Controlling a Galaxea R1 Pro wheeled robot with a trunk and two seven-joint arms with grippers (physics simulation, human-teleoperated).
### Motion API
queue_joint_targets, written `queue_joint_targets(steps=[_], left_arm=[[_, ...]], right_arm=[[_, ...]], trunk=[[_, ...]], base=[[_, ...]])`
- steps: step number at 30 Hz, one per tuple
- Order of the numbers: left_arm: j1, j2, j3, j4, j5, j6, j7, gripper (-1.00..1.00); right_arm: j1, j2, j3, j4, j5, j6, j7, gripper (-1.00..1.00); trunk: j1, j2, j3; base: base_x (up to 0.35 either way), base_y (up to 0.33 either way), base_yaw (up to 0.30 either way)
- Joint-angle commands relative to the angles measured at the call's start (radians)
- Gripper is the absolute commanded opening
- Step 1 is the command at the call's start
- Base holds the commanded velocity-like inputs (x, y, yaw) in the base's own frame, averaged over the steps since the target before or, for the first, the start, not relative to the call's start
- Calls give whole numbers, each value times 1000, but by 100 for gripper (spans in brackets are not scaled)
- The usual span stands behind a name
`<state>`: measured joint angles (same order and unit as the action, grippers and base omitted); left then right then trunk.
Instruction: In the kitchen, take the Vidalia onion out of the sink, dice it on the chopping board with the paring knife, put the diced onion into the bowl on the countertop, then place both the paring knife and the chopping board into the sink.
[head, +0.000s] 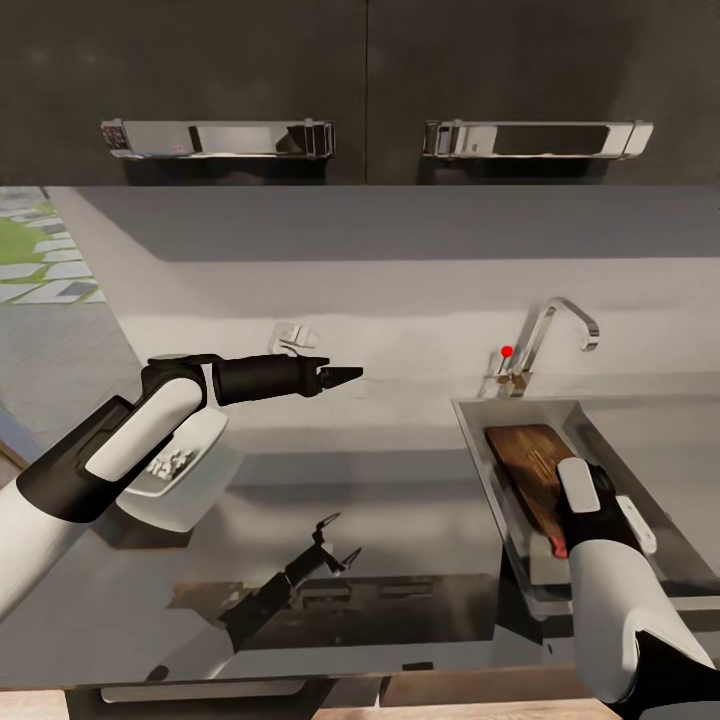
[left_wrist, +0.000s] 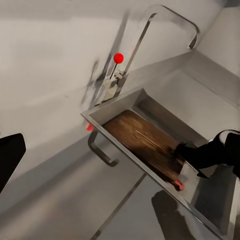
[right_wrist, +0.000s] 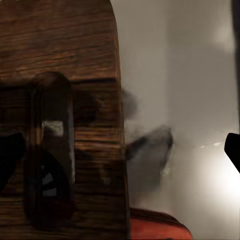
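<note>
Lying unmarked in sink (head: 480, 420): chopping board (head: 525, 455)

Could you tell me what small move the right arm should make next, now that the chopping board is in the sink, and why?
Probably lift the right gripper straight up and away. The chopping board already lies inside the sink, a reddish handle end, likely the paring knife, shows at its near edge, and the bowl holds diced pieces, so little seems left.

2 dark upper cabinet doors (head: 360, 80) hang above, each with a long chrome handle (head: 218, 138). Below them runs a pale grey wall (head: 400, 290) carrying a small fitting (head: 291, 338). At far left, patterned green-and-white flooring (head: 35, 255) shows.
</note>
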<state>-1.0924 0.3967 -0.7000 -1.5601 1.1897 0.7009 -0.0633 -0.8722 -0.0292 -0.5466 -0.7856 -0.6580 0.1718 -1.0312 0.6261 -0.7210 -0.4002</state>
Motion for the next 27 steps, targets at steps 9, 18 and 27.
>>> queue_joint_targets(steps=[9,18,27], left_arm=[[-1,1,-1,0,-1,2,-3,100],[-1,1,-1,0,-1,2,-3,100],[-1,1,-1,0,-1,2,-3,100]], right_arm=[[-1,0,2,-43,-2,16,-3,100],[-1,1,3,-61,-2,65,-2,100],[-1,12,21,-104,-3,133,0,100]], trunk=[[0,-1,10],[0,-1,23],[0,-1,37]], base=[[0,0,0],[0,0,15],[0,0,59]])
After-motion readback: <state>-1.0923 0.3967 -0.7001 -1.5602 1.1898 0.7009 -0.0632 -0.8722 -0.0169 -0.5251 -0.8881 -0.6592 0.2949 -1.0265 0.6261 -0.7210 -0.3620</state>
